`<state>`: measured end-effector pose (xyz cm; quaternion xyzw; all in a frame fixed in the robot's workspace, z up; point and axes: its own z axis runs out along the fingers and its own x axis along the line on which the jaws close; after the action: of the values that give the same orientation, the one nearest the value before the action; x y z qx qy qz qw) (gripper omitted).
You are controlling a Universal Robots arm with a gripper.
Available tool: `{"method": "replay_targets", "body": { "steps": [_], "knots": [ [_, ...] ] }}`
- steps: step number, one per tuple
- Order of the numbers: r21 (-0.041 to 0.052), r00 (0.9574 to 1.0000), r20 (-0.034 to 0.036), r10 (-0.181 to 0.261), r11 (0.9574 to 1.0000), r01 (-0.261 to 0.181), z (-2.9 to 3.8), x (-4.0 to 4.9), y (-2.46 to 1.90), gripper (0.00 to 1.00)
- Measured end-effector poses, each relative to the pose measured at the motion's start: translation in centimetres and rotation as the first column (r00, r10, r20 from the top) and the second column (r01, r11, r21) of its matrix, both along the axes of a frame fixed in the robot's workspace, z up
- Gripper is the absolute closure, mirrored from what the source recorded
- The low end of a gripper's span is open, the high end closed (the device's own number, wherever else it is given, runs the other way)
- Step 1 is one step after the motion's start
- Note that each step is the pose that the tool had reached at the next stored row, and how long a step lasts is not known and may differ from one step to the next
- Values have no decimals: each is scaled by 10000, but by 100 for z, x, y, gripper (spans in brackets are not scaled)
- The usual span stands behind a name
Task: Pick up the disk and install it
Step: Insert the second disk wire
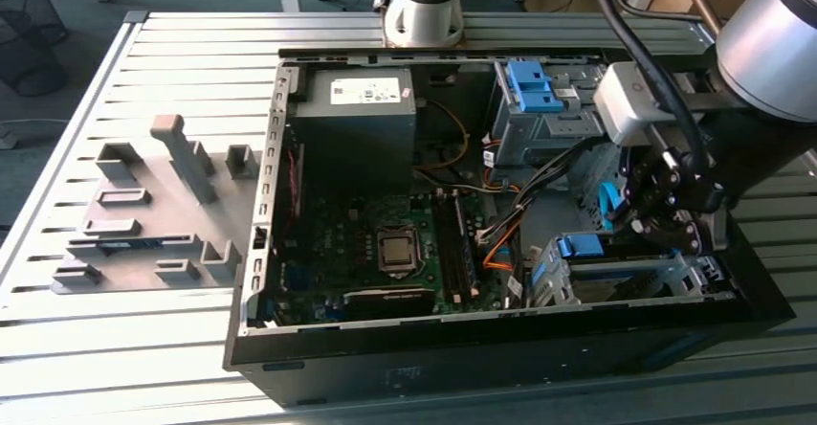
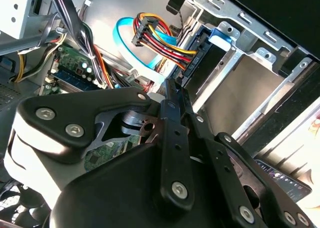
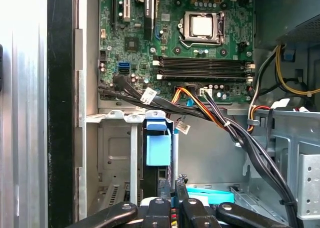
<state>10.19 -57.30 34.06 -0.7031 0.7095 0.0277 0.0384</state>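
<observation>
First wrist view: 1 disk [image 3: 155, 144] stands on edge in a slot of the metal drive cage [image 3: 114, 149], blue frame facing the cam, silver body hidden behind it. 1 gripper [image 3: 175, 185] sits just beside the disk's near end; apart, together or clamped, can't tell. Exterior view: disk [image 1: 581, 246] in the cage [image 1: 619, 279] at the PC case [image 1: 383, 377] corner, gripper [image 1: 667, 222] above, partly hidden by cables. 1 separate blue bracket [image 1: 527, 85] farther back.
</observation>
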Motion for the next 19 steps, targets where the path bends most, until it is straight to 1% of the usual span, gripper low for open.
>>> {"method": "replay_targets", "body": {
  "steps": [9,13,19],
  "knots": [
    [83,10000,0,1,10000,-1,-12,14,-7,84],
    [85,10000,0,1,10000,-1,-16,23,-9,84],
    [86,10000,0,-4,10000,4,-29,24,-32,84]
  ]
}}
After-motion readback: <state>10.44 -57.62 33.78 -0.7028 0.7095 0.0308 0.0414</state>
